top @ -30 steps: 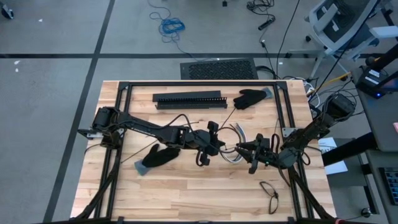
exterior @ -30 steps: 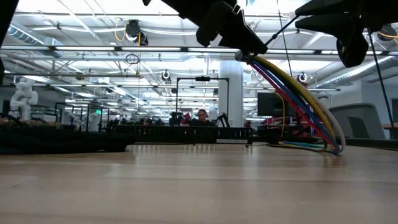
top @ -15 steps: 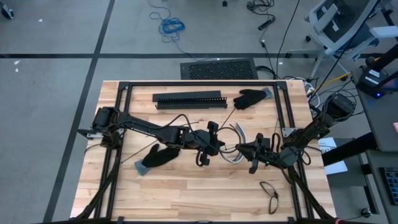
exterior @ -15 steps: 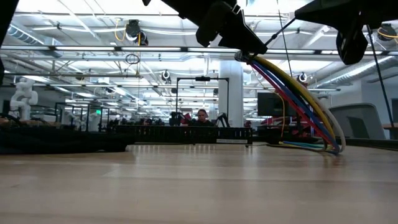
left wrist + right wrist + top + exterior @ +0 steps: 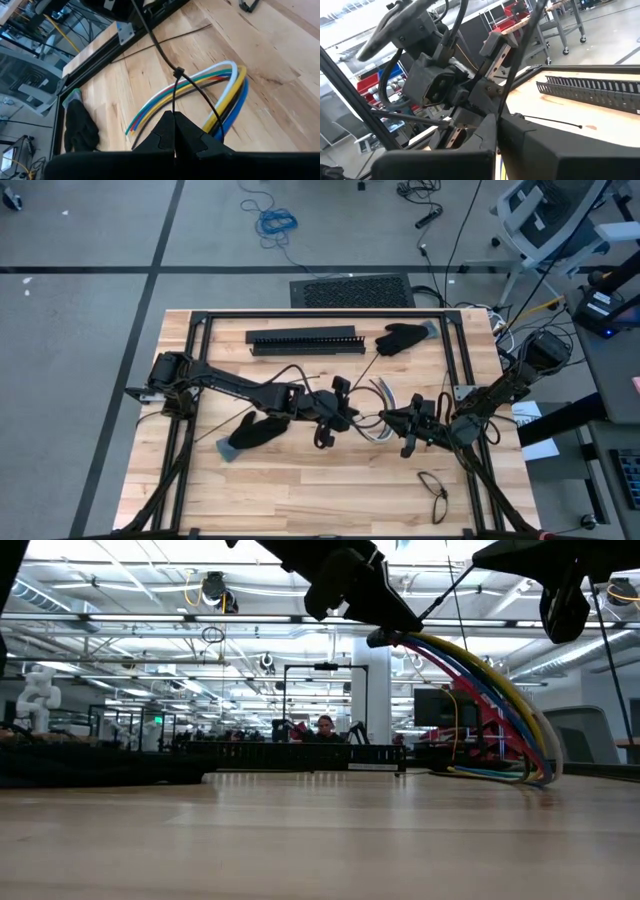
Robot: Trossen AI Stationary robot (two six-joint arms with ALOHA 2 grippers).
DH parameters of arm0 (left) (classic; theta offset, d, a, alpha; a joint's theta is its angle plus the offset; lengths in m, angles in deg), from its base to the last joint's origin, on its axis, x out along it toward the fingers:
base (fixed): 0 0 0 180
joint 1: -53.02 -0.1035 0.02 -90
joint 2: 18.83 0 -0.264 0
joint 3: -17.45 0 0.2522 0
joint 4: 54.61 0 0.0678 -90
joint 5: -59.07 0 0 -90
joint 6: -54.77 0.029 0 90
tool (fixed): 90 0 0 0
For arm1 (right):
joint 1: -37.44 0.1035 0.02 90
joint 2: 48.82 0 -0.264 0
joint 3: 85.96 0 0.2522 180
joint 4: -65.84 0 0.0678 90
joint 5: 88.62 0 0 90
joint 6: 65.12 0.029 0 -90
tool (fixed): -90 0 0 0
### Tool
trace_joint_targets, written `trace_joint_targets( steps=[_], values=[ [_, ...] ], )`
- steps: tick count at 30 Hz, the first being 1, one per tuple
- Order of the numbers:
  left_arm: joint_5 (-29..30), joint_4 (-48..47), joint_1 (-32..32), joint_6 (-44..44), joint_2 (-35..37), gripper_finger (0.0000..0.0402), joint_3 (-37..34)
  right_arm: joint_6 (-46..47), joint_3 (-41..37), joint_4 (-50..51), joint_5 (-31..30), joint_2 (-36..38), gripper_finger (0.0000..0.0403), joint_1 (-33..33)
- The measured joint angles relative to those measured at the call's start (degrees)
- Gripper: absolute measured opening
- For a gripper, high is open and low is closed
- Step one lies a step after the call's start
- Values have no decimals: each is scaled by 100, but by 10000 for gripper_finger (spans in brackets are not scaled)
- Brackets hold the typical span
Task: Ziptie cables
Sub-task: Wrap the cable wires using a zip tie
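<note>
While both tools are closed, the cables (image 5: 378, 396) arc over mid tabletop (image 5: 300, 480) between them, left tool (image 5: 345, 416) pinching the zip tie (image 5: 192, 87) looped round them, right tool (image 5: 390, 418) gripping its tail.

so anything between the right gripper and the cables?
Nothing visible. The right gripper sits right beside the cables near the table's middle, jaws shut on the zip tie looped around them. The left gripper is on the bundle's other side.

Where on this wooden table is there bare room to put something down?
Free: the near-left corner below the dark glove, and the strip between it and the black eyeglasses. Crowded: the middle, where both shut grippers meet the coloured cables.
</note>
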Motion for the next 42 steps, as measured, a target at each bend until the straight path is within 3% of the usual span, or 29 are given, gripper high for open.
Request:
trace_joint_targets(
  steps=[12,19,25,35,42],
  values=[
    [-43,-434,162,-34,9,0,2,-41,0,2,-17,93,0,-10],
    [-44,-641,215,-861,9,0,9,-273,0,14,-39,272,0,-8],
    [-25,-685,463,-1010,13,0,13,-508,0,34,-79,413,0,-7],
    [9,-683,653,-2255,13,0,7,-676,0,48,-111,530,0,-8],
    [-436,-604,732,-3721,11,0,2,-740,0,-4,-149,532,0,-8]
  ],
)
